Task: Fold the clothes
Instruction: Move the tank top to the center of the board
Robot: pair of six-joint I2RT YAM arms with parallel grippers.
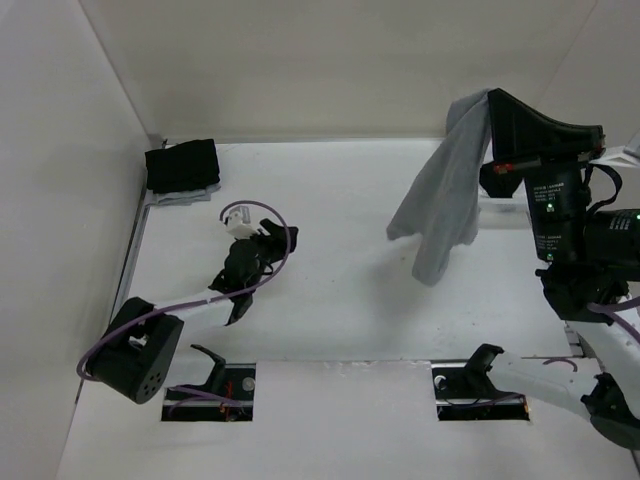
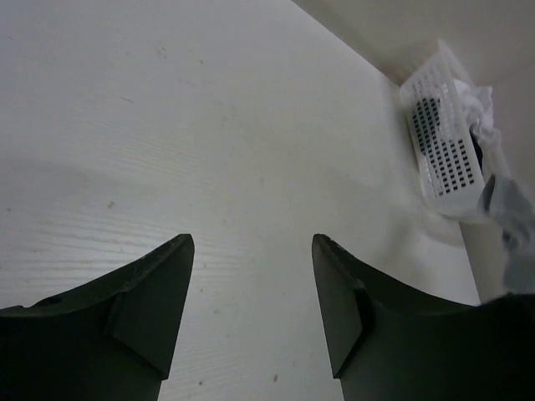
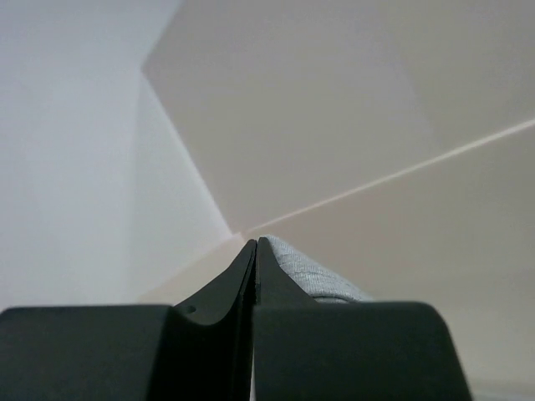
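Two-arm workstation seen from above and from both wrists. The right tool [image 1: 492, 98] is raised over the far right part of the tabletop [image 1: 330, 310] with its jaws pressed fully together on one edge of the grey garment [image 1: 440, 200]. In the right wrist view the two fingers [image 3: 242, 276] meet with no gap between them, and a fold of the grey garment [image 3: 309, 276] shows just behind the right-hand finger. From this pinch the garment hangs down in a long loose drape, widest at mid-height and narrowing to a tail over the right half of the tabletop. Whether the tail touches the surface cannot be told. The left tool [image 1: 275, 240] sits low over the left half of the tabletop, well apart from the garment, with its jaws moderately wide and nothing between them. In the left wrist view its fingers [image 2: 159, 284] frame only bare tabletop [image 2: 209, 125]. A white perforated basket [image 2: 439, 125] stands at the right edge with pale cloth in it, and a hanging part of the grey garment [image 2: 506, 209] shows just beside it. A stack of black and grey garments [image 1: 182, 165] lies in the far left corner.
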